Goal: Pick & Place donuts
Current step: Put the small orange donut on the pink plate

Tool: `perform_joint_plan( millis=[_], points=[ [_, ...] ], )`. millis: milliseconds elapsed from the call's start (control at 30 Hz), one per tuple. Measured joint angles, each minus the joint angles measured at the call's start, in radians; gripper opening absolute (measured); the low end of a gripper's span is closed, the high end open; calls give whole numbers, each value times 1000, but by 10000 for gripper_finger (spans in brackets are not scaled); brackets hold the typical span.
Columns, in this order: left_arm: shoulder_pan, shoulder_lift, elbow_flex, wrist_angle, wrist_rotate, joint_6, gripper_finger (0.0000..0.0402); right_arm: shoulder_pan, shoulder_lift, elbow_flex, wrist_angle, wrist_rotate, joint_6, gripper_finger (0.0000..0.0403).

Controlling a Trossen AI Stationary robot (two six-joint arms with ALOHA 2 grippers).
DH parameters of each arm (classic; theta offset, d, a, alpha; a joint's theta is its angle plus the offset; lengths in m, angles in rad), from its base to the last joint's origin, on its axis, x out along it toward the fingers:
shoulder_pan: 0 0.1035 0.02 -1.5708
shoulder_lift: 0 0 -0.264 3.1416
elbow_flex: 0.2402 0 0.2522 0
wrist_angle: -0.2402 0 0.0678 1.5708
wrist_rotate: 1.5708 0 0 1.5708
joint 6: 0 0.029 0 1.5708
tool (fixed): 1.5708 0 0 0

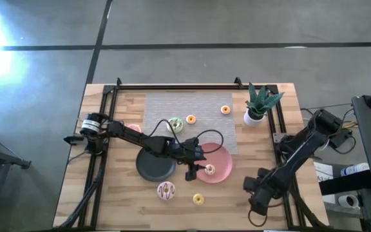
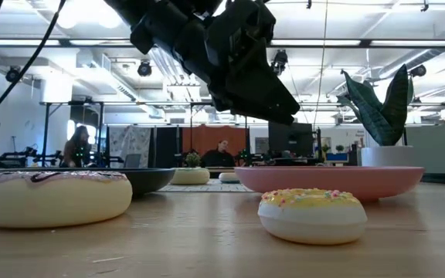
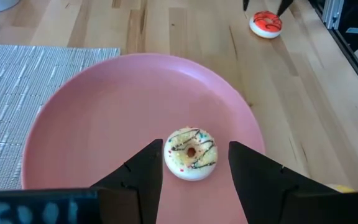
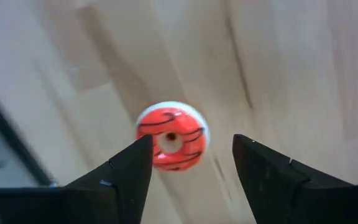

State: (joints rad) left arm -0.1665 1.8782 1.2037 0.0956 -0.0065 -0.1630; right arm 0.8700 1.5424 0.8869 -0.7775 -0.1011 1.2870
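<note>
Left wrist view has no readable writing, just a blurry pale smear on a dark strip along one edge; left gripper (image 3: 191, 171) hangs over the pink plate (image 3: 92, 118), jaws spread wide either side of a small cream donut (image 3: 191, 153) with dark drizzle lying on it, not gripping; a red donut (image 3: 266, 24) lies further off on the wood counter (image 3: 291, 112); right gripper (image 4: 191, 171) also has jaws wide open, empty, over that red dark-striped donut; high view shows a white-iced donut (image 1: 166, 190) and a yellow one (image 1: 198, 199) near the front edge, two orange ones (image 1: 190, 119) on the grey mat (image 1: 192, 106), a green one (image 1: 175, 125) partly hidden by the left arm.
</note>
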Motion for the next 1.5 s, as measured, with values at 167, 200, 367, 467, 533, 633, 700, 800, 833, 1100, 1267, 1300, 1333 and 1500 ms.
perform_joint_plan(
  millis=[167,200,367,467,533,633,700,800,833,1100,1267,1300,1333,1500],
  points=[
    [0,0,0,0,0,-25,156,2,37,-22,10,-3,14,183],
    [0,0,0,0,0,-26,156,3,44,-24,11,-5,12,178],
    [-1,0,0,-2,1,-39,156,9,46,-35,51,-5,-7,164],
    [-1,0,0,-7,1,-42,156,9,45,-41,76,-9,-7,159],
    [-1,0,0,-9,-4,-42,156,9,46,-46,108,-9,-7,156],
    [-1,-9,0,-15,-14,-43,156,5,46,-74,171,-12,23,144],
    [-1,-21,-1,-26,-15,-43,156,-4,46,-95,209,-19,65,130],
    [0,-61,-3,-94,-22,-41,156,-19,44,-105,224,-20,111,95],
    [1,-79,-5,-110,-28,-36,156,-25,41,-105,227,-15,121,81],
    [1,-282,-85,-235,-150,-15,156,-153,-19,-40,241,166,74,14],
    [1,-421,-184,-242,-237,-41,156,-328,-9,17,232,240,-57,16],
    [1,-448,-210,-248,-252,-55,156,-363,-1,25,235,239,-84,16],
    [1,-470,-231,-251,-266,-77,156,-393,7,29,242,238,-110,16],
    [-3,-578,-354,-239,-283,-207,156,-523,47,61,238,221,-234,18]
  ],
)
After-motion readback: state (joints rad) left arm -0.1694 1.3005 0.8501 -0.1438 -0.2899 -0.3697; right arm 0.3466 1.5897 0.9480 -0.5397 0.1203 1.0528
